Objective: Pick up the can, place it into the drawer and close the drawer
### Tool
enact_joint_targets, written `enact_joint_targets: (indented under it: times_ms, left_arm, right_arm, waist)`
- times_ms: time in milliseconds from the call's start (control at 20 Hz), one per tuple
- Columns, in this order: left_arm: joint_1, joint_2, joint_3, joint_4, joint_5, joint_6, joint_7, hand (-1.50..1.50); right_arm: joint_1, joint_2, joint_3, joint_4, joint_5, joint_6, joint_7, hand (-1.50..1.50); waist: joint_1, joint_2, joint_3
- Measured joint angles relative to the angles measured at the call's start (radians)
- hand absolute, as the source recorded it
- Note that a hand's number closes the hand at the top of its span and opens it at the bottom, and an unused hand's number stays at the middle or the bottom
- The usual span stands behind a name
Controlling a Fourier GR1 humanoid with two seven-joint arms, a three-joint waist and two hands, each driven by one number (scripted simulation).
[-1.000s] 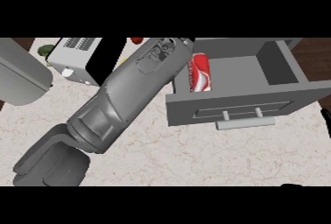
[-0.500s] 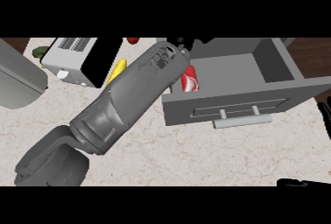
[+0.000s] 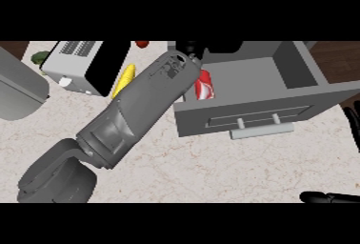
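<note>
Surveying from the left: rounded grey metal vessel [image 3: 15,95] at the counter's left edge, then white and black box-shaped toaster [image 3: 79,63], with a small green item [image 3: 42,56] just behind its left corner. Beside the toaster's black flank, yellow elongated fruit-like piece [image 3: 125,78]; small red item [image 3: 142,44] beyond it, too small to identify.

Crossing the speckled stone counter [image 3: 232,167] on a diagonal from lower left, grey left forearm [image 3: 141,109], ending in black left hand [image 3: 188,47] at the back left corner of the open grey box drawer [image 3: 295,71]. Mostly hidden by the wrist; spread of that hand not determinable, nor any contact.

Red cylindrical drinks can [image 3: 205,85] found inside the drawer, against its left wall, partly covered by the forearm. Long axis seen running from drawer front toward back; lying on its side. Positioned just in front of the left hand, toward the robot.

Judged: placing step apparently done or nearly so; closing not yet done, with pale bar handle [image 3: 260,129] on the drawer front untouched. Left arm much the nearer to that front.

Black right hand [image 3: 330,197] barely in view at the lower right edge, well apart from the drawer; state not determinable.
</note>
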Motion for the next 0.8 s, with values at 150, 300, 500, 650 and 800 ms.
enact_joint_targets:
  times_ms: [150, 300, 500, 650, 800]
  left_arm:
    - [0.012, 0.000, -0.010, 0.004, 0.012, 0.024, -0.019, -1.50]
    - [0.014, 0.000, -0.022, -0.002, 0.027, 0.047, -0.021, -1.50]
    - [0.009, 0.000, -0.019, -0.005, 0.054, 0.064, -0.023, -1.50]
    - [0.017, 0.000, -0.009, -0.011, 0.080, 0.073, -0.037, -1.50]
    - [0.027, 0.000, -0.002, -0.026, 0.106, 0.067, -0.053, -1.50]
  right_arm:
    - [-0.003, 0.001, 0.005, -0.003, 0.002, 0.001, -0.001, -1.50]
    - [-0.001, -0.003, -0.001, -0.007, 0.000, 0.004, -0.008, -1.50]
    - [0.017, -0.016, 0.001, -0.036, 0.044, 0.009, -0.039, -1.50]
    - [0.016, -0.047, 0.004, -0.063, 0.106, 0.014, -0.062, -1.50]
    - [0.012, -0.067, 0.021, -0.091, 0.176, 0.011, -0.077, -1.50]
  waist:
    - [-0.006, 0.002, 0.000]
    - [-0.006, 0.000, 0.000]
    - [-0.006, -0.001, 0.000]
    - [-0.006, 0.000, -0.001]
    - [0.007, -0.003, -0.002]
